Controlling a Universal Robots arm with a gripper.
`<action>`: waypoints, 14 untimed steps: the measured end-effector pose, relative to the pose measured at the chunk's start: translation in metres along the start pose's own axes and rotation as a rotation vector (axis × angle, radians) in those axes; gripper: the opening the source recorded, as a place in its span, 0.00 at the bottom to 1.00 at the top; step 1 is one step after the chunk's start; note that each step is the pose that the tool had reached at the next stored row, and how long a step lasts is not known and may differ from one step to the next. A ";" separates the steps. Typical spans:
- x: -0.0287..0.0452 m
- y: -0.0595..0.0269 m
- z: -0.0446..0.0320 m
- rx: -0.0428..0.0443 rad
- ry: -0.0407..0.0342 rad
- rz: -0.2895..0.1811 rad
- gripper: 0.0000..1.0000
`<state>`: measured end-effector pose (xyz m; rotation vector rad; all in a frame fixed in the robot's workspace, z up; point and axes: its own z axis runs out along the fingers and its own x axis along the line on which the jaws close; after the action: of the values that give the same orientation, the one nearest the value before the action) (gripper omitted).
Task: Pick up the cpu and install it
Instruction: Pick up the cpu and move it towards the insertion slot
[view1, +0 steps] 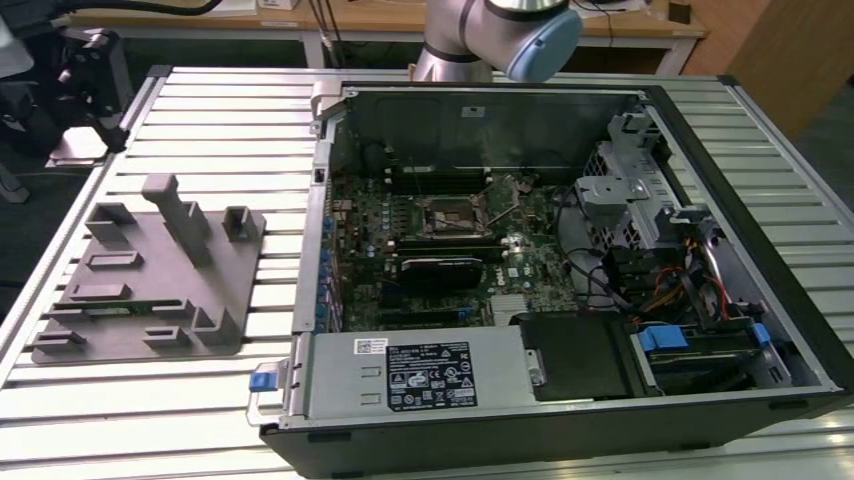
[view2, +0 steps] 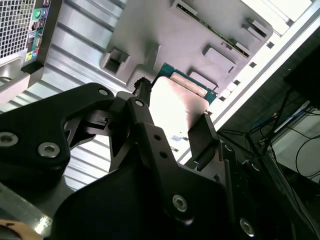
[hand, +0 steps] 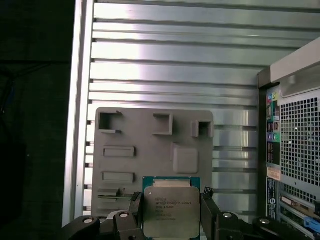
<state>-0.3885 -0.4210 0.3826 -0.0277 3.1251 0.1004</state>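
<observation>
The cpu (hand: 171, 212), a flat square chip with a silvery-grey top and a green edge, sits between the two black fingers of my gripper (hand: 171, 216), which is shut on it. It hangs well above the grey fixture plate (hand: 150, 150). In the second wrist view the cpu (view2: 176, 102) shows from the side as a pale plate with a teal rim, with my gripper (view2: 172, 117) closed on its two sides. In the exterior view the silver-framed socket (view1: 447, 212) lies in the middle of the green motherboard inside the open computer case (view1: 747, 130).
The grey fixture plate (view1: 147, 280) with upright posts lies on the slatted metal table (view1: 200, 110) at the exterior view's left of the case. The arm's base (view1: 507, 35) stands behind the case. Cables, drive bays and a power supply (view1: 420, 372) crowd the case's inside.
</observation>
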 end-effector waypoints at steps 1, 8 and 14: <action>-0.0017 0.0000 0.0001 -0.0001 -0.0001 0.000 0.54; -0.0149 -0.0003 0.0003 -0.0001 -0.0001 0.000 0.54; -0.0276 -0.0005 0.0004 -0.0001 -0.0001 0.000 0.54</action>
<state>-0.3610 -0.4210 0.3826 -0.0277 3.1250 0.1006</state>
